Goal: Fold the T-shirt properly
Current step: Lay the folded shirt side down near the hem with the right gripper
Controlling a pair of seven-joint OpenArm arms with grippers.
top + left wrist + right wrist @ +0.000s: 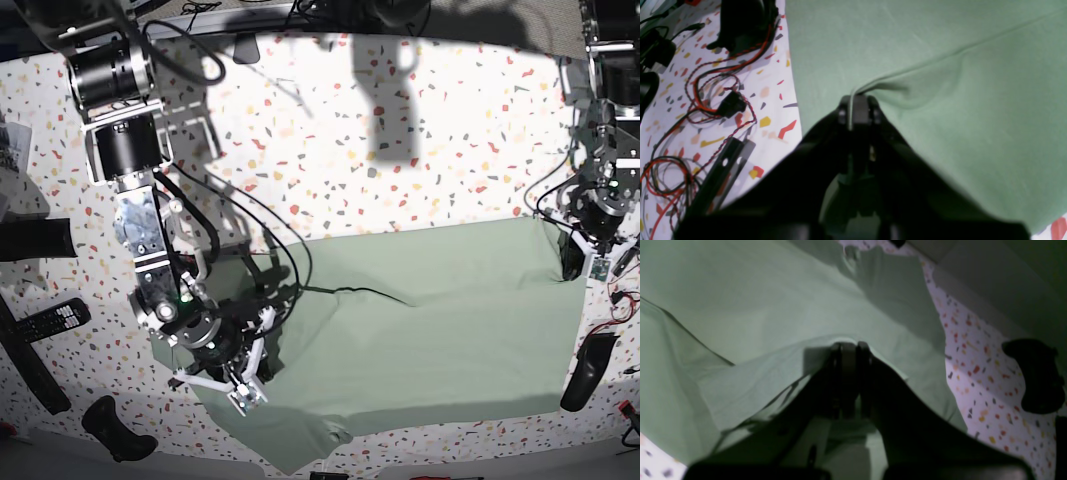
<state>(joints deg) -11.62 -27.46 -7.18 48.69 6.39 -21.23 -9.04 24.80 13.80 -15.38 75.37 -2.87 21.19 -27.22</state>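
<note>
Both arms are down on the T-shirt (430, 320) at once, 1 at each end of it. The cloth lies across the near half of the terrazzo worktop (400, 150), its long axis running left to right in the base view, with a rumpled flap spilling toward the near edge. The left gripper (856, 106) has its jaws pressed together on a thin raised ridge of the T-shirt, and a crease fans away from that pinch across the flat cloth. In the base view that arm comes in from the worktop's right edge, wrist bent down at the cloth's far right corner, with loose red and black cables (706, 96) just beside it on the bare surface. The right gripper (848, 353) is likewise clamped on a lifted fold of T-shirt, which tents up around the fingertips. Its arm reaches steeply from the far left corner down to the cloth's near left end. So each gripper sits at its own end of the long axis, and the bulk of the shirt lies between them, inward from both. My read: any coming fold turns on carrying the pinched ends toward the middle, and the right gripper's side looks more bunched, so it may drag unevenly.
</note>
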